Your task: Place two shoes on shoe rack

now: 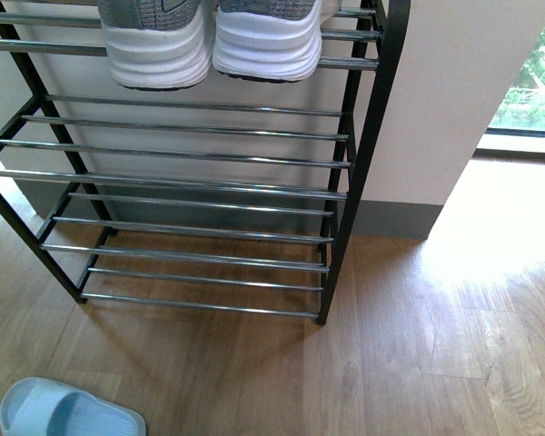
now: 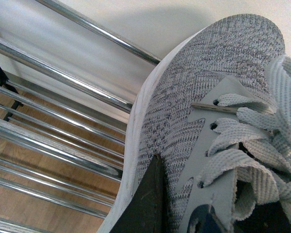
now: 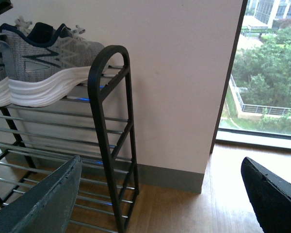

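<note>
Two grey knit sneakers (image 1: 154,45) (image 1: 268,41) with thick white soles stand side by side on an upper shelf of the shoe rack (image 1: 200,154), heels toward me. My left gripper (image 2: 203,213) is shut on a grey sneaker (image 2: 203,82) near its laces, one dark finger (image 2: 145,204) pressed against the knit side; chrome bars lie under it. My right gripper (image 3: 157,204) hangs open and empty to the right of the rack, facing the wall beside it. A pale blue slide (image 1: 64,413) lies on the floor at the front left.
The rack's lower chrome shelves (image 1: 191,227) hold nothing. Its black end upright (image 3: 109,121) stands close before my right gripper. A cream wall (image 1: 454,100) runs behind, a floor-length window (image 3: 271,73) to the right, and wooden floor (image 1: 418,345) in front.
</note>
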Controlling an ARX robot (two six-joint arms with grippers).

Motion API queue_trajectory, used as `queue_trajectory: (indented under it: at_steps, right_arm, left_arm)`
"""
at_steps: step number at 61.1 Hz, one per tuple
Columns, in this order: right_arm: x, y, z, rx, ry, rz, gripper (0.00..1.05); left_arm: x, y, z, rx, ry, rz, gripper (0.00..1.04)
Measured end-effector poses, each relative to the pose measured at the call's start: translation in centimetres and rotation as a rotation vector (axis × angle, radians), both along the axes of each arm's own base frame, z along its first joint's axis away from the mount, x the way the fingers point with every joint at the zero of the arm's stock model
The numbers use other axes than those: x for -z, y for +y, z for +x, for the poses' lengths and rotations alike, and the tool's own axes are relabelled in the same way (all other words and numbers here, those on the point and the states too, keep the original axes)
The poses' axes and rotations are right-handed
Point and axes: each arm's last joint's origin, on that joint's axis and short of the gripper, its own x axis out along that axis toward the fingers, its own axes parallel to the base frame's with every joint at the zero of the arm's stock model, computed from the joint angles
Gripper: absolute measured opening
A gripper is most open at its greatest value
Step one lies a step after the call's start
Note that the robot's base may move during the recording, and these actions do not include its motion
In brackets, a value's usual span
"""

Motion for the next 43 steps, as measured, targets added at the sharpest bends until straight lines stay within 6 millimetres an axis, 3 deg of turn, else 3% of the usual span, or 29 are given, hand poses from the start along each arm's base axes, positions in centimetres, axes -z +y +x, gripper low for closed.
queue_trajectory:
  at_steps: [13, 31, 43]
  right_arm:
    - [0.0, 0.0, 0.0, 0.000, 0.000, 0.000, 0.95]
    - [0.0, 0.0, 0.0, 0.000, 0.000, 0.000, 0.95]
    - [0.0, 0.0, 0.0, 0.000, 0.000, 0.000, 0.95]
  left_arm:
    - [0.0, -0.5, 0.6, -0.021, 0.014, 0.018, 0.03]
    - [-1.0, -0.8, 0.4, -0.023, -0.035, 0.027, 0.54]
    - [-2.9, -0.2, -1.4, -0.026, -0.102, 0.042, 0.88]
